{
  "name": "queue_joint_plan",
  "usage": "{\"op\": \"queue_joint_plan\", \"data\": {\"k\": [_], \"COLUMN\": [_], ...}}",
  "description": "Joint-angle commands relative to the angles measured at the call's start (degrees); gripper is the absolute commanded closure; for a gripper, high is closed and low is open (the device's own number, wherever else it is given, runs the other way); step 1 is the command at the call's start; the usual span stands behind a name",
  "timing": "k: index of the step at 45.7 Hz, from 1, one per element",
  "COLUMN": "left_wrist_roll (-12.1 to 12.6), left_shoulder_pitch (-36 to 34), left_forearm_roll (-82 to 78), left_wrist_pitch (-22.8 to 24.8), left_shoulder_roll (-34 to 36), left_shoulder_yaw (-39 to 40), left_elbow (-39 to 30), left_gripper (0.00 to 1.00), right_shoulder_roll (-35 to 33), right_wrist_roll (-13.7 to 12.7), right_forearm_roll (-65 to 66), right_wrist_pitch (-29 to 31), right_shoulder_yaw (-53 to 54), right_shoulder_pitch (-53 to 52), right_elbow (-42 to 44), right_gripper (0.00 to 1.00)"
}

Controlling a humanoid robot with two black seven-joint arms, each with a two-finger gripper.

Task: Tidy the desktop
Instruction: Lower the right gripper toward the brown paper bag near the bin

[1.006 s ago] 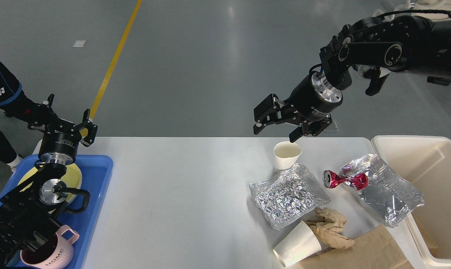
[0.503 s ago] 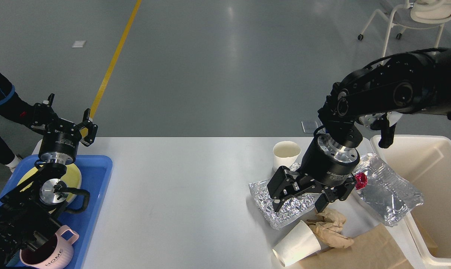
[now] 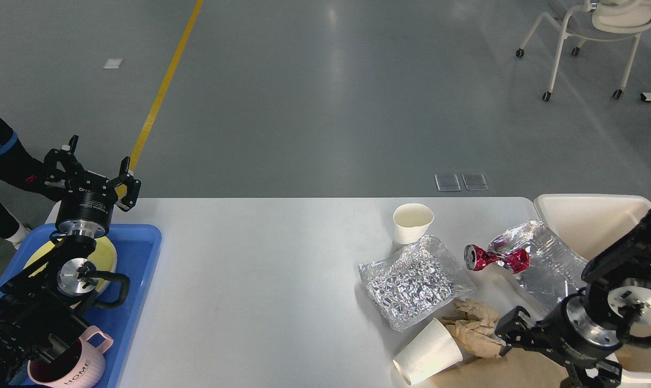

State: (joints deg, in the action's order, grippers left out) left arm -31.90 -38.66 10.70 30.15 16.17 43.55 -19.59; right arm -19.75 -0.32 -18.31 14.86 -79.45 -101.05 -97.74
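- The desktop (image 3: 261, 285) fills the lower middle of your head view, white and wide, with clutter gathered at its right end.
- Your left gripper (image 3: 91, 172) hangs above the far corner of the blue tray (image 3: 142, 253), fingers spread apart and holding nothing.
- Your right gripper (image 3: 535, 350) sits low at the bottom right, over the brown paper bag (image 3: 519, 366); one finger shows near the crumpled brown paper (image 3: 476, 328), the other runs off the frame, but the gripper is open and holds nothing.
- One paper cup (image 3: 413, 222) stands upright; a second cup (image 3: 428, 358) lies on its side, touching the crumpled paper.
- A foil pouch (image 3: 414, 280) lies between the two cups.
- The crushed red can (image 3: 495, 258) rests against a second foil pouch (image 3: 541, 264), beside the cream bin (image 3: 589, 215).
- A pink mug (image 3: 80, 366) and a yellow plate (image 3: 104, 258) sit in the tray.
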Motion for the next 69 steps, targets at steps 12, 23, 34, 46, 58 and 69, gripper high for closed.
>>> {"op": "queue_joint_plan", "data": {"k": [12, 23, 34, 46, 58, 69], "left_wrist_roll": [0.0, 0.0, 0.0, 0.0, 0.0, 0.0], "left_shoulder_pitch": [0.0, 0.0, 0.0, 0.0, 0.0, 0.0], "left_forearm_roll": [0.0, -0.1, -0.1, 0.0, 0.0, 0.0], "left_wrist_pitch": [0.1, 0.0, 0.0, 0.0, 0.0, 0.0], "left_shoulder_roll": [0.0, 0.0, 0.0, 0.0, 0.0, 0.0], "left_shoulder_yaw": [0.0, 0.0, 0.0, 0.0, 0.0, 0.0], "left_elbow": [0.1, 0.1, 0.1, 0.1, 0.1, 0.1], "left_gripper": [0.03, 0.03, 0.03, 0.03, 0.03, 0.03], "right_shoulder_roll": [-12.2, -13.4, -15.3, -13.8, -12.2, -12.4], "right_wrist_roll": [0.1, 1.3, 6.2, 7.4, 9.3, 9.5], "right_forearm_roll": [-0.3, -3.7, -11.3, -14.0, -14.0, -14.9], "right_wrist_pitch": [-5.2, -12.5, -14.2, -18.6, -23.5, -26.3], "right_shoulder_yaw": [-1.7, 2.0, 6.5, 12.2, 13.6, 14.0], "right_shoulder_pitch": [6.3, 15.3, 17.2, 24.4, 26.4, 25.9], "right_elbow": [-1.5, -1.2, -0.9, -0.9, -0.9, -1.0], "right_gripper": [0.0, 0.0, 0.12, 0.33, 1.0, 1.0]}}
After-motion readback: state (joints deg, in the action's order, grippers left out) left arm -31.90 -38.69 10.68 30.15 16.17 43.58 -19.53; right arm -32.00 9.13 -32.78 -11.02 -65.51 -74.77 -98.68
